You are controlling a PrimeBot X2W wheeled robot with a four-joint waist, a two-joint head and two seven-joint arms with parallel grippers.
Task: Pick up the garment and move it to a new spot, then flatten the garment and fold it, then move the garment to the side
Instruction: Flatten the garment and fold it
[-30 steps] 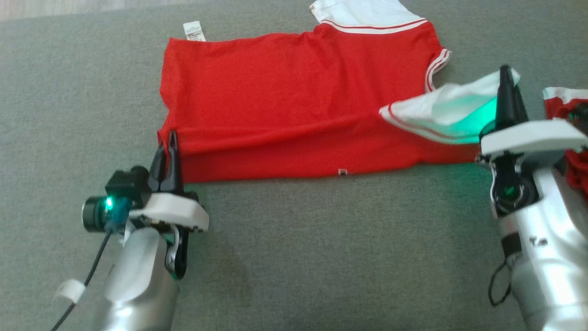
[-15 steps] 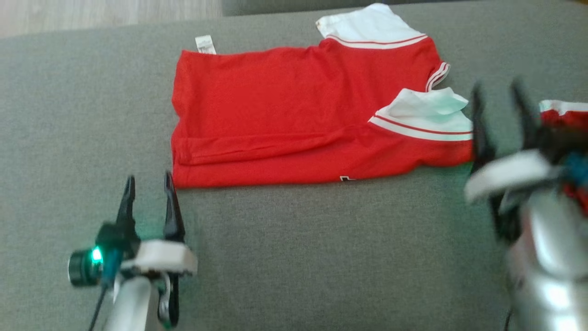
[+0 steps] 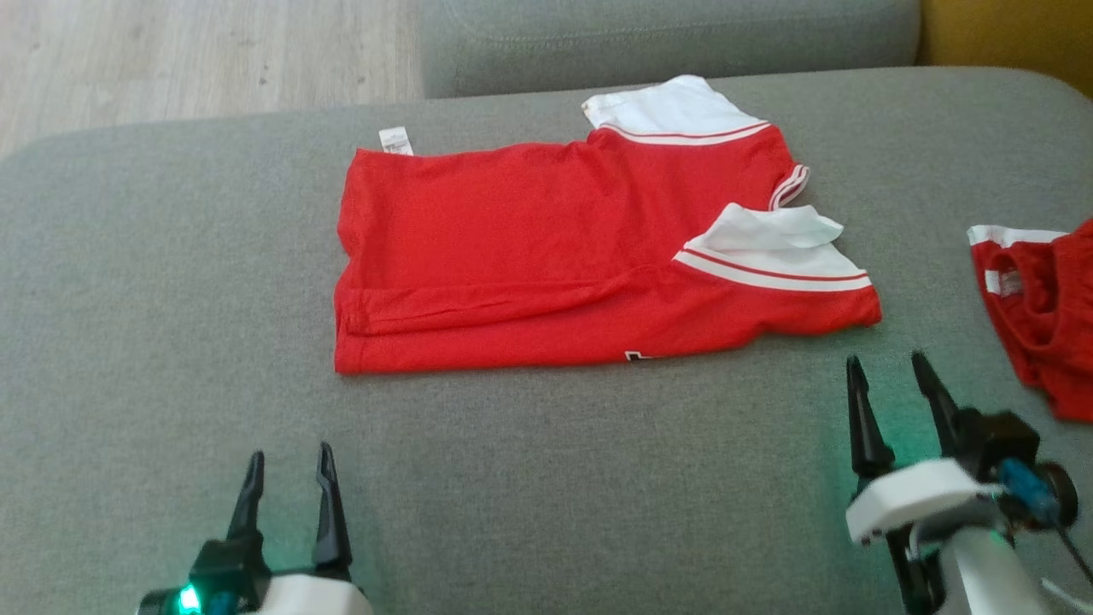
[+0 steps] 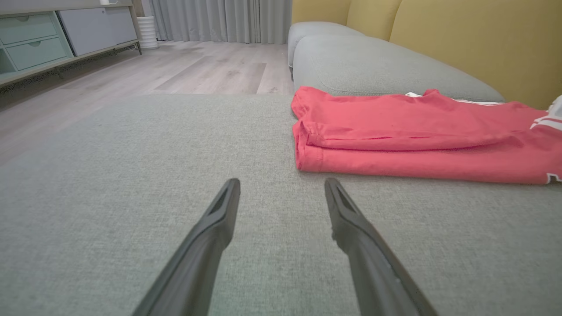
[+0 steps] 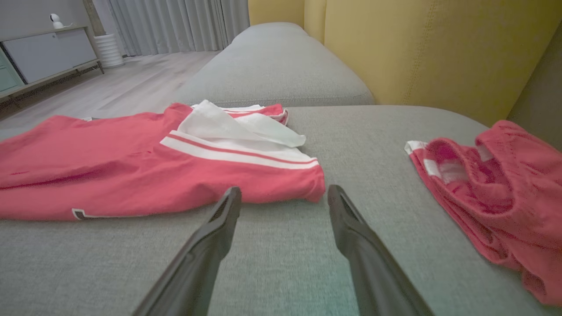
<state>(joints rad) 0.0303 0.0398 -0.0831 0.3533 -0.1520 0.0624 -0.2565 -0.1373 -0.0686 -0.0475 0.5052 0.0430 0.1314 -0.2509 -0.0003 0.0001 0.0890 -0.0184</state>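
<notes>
A red shirt (image 3: 546,248) with white sleeves lies flat on the grey sofa seat (image 3: 546,478), its near long edge folded over onto itself. One white sleeve (image 3: 768,252) rests on top at the right. My left gripper (image 3: 288,461) stands open and empty at the lower left, well short of the shirt's near left corner (image 4: 307,162). At the lower right my right gripper (image 3: 888,367) is open too, just short of the shirt's near right corner (image 5: 314,188). Both wrist views show bare cushion between the fingers.
A second red garment (image 3: 1037,316) with white trim lies bunched at the right edge of the seat (image 5: 496,193). A yellow backrest (image 5: 417,52) rises behind. Another grey cushion (image 3: 666,34) and wooden floor (image 3: 205,60) lie beyond the far edge.
Both grippers let go of the shirt, opened and drew back toward me. The lifted sleeve and near edge now rest flat on the shirt. The camera has tilted up, showing more of the sofa.
</notes>
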